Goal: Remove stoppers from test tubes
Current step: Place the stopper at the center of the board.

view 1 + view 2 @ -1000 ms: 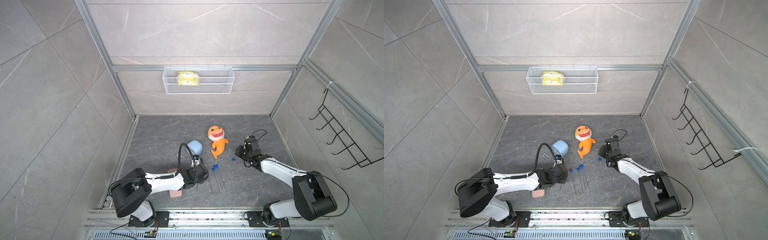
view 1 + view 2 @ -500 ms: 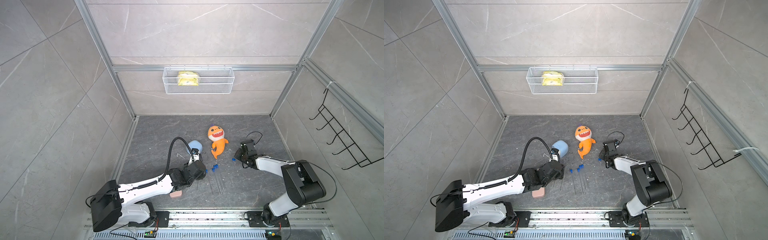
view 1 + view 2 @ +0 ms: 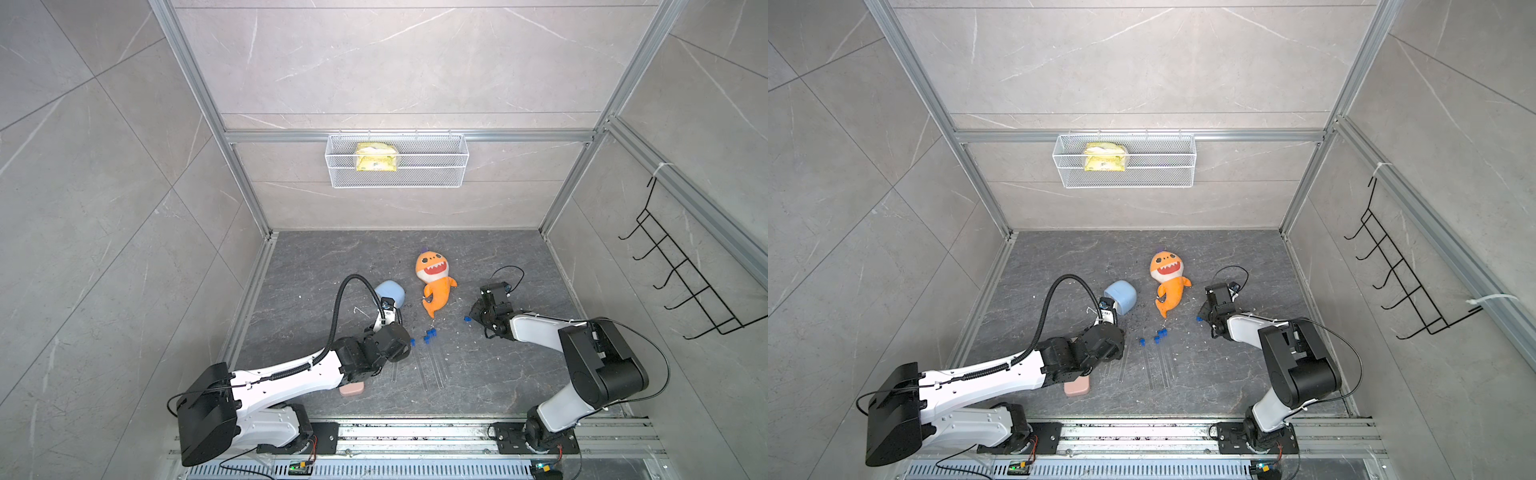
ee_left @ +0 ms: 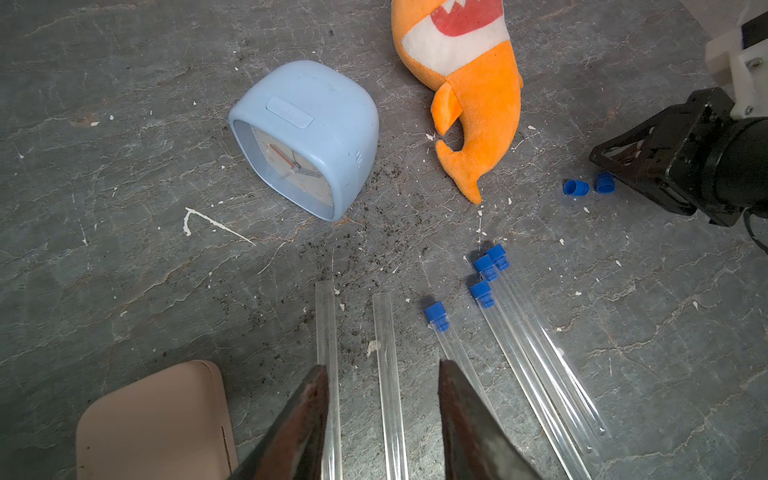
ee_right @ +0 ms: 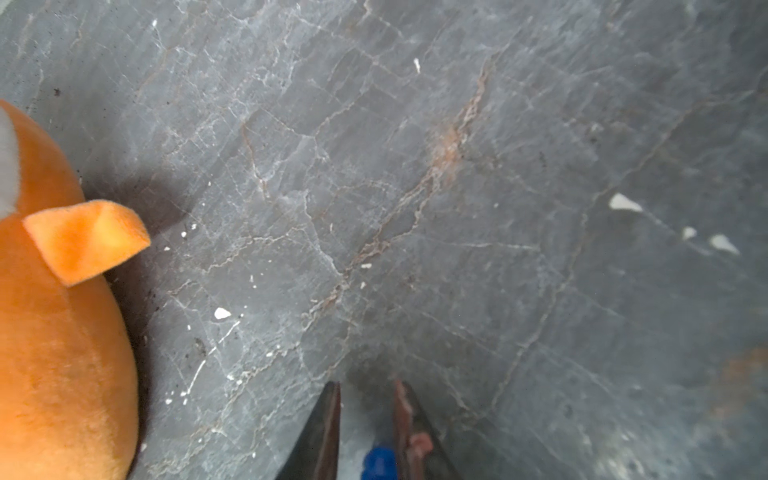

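Several clear test tubes (image 4: 536, 353) lie side by side on the grey floor, each with a blue stopper (image 4: 482, 291) in its end. Two bare test tubes (image 4: 388, 374) lie beside them. My left gripper (image 4: 382, 368) is open well above these two: one shows between its fingers, the other under one finger (image 4: 309, 399). My right gripper (image 5: 365, 384) is open at the floor with a loose stopper (image 5: 378, 463) between its fingers, against one of them. Another loose stopper (image 4: 575, 187) lies just beside it. In both top views the right gripper (image 3: 473, 315) (image 3: 1203, 313) sits right of the plush.
A pale blue alarm clock (image 4: 307, 137) and an orange plush shark (image 3: 434, 286) lie just behind the tubes. A pink case (image 4: 153, 419) lies beside my left gripper, partly under the arm. A wire basket (image 3: 397, 160) hangs on the back wall.
My right gripper has come down to the floor by the loose stopper. My left gripper has risen, staying over the bare tubes.
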### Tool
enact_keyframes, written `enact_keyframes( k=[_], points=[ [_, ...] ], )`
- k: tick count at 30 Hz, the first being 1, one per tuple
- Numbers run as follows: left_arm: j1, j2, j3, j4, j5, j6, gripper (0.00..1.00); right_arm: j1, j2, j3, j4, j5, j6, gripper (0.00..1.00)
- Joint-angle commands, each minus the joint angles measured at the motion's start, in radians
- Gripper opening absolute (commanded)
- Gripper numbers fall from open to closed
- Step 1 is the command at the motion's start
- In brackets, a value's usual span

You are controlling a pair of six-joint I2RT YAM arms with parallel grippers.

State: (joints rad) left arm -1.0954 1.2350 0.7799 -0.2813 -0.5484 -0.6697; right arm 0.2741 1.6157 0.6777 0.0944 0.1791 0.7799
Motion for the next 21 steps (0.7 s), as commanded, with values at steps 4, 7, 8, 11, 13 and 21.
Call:
enact_keyframes(
  k=[4, 7, 8, 11, 13, 21],
  points=[
    [-0.003, -0.024, 0.035, -0.017, -0.027, 0.012, 0.46, -0.002, -0.037, 0.015, -0.025, -0.008, -0.016, 0.37],
    [-0.003, -0.009, 0.056, -0.052, -0.036, -0.009, 0.47, -0.002, -0.091, 0.037, -0.055, -0.009, -0.056, 0.46],
    [-0.004, -0.001, 0.067, -0.07, -0.04, -0.016, 0.47, -0.002, -0.112, 0.047, -0.076, -0.007, -0.069, 0.47],
    [-0.003, 0.034, 0.101, -0.122, -0.052, -0.043, 0.46, -0.001, -0.186, 0.061, -0.12, -0.018, -0.095, 0.5],
    [-0.006, 0.062, 0.127, -0.146, -0.05, -0.059, 0.45, -0.001, -0.242, 0.067, -0.16, -0.03, -0.108, 0.51],
    [-0.09, 0.287, 0.291, -0.224, -0.107, -0.204, 0.44, -0.001, -0.488, 0.084, -0.319, -0.071, -0.162, 0.52]
  ],
)
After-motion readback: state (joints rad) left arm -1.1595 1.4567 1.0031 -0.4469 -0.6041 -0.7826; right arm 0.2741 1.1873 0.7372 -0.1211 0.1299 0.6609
